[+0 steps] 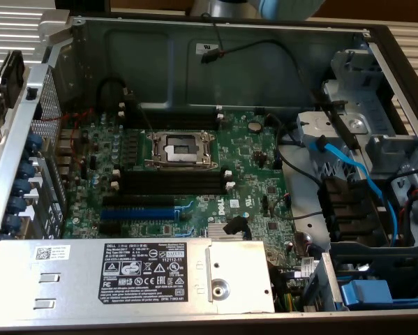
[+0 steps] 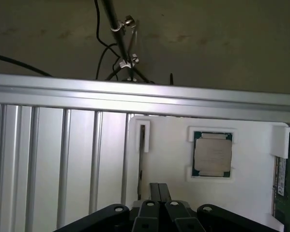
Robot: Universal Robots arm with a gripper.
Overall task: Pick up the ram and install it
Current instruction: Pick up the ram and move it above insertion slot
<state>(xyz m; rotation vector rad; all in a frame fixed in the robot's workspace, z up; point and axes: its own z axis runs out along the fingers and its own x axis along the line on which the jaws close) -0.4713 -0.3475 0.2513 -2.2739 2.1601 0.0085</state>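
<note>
**item: ram** (image 2: 282,181). a dark-green stick with a pale label strip. it lies in a recess at the edge of the white holder tray (image 2: 169,164), near the processor chip (image 2: 212,154) but apart from it. nothing grips or touches it.

**item: gripper** (image 2: 159,189). the fingers are pressed together with nothing between them. it hangs over the white holder tray, roughly between a narrow empty recess (image 2: 142,139) and the processor chip, well apart from the ram.

**item: desk** (image 2: 48,159). ribbed aluminium that carries the white holder tray; a bright metal rail runs across behind the tray.

**item: computer case** (image 1: 215,42). the lid is off and the motherboard (image 1: 250,160) is exposed, with the bare cpu socket (image 1: 179,149) near the middle of the board.

**item: black memory slots** (image 1: 170,183). a bank with white end clips lies just below the cpu socket. no green stick stands in any of them, so they look empty. a second bank (image 1: 174,120) above the socket lies in shade, and no stick is seen there either.

**item: blue expansion slot** (image 1: 137,213). it lies below the memory slots and is unoccupied.

**item: power supply** (image 1: 125,272). a labelled metal box along the near edge of the case.

**status, as judged:** the task stands at its very start.
- **pick-up:** not made. the ram lies in its tray, and the shut gripper is neither on it nor beside it.
- **installation:** not made. the slots take no stick yet.
- **left to do:** both steps.
</note>
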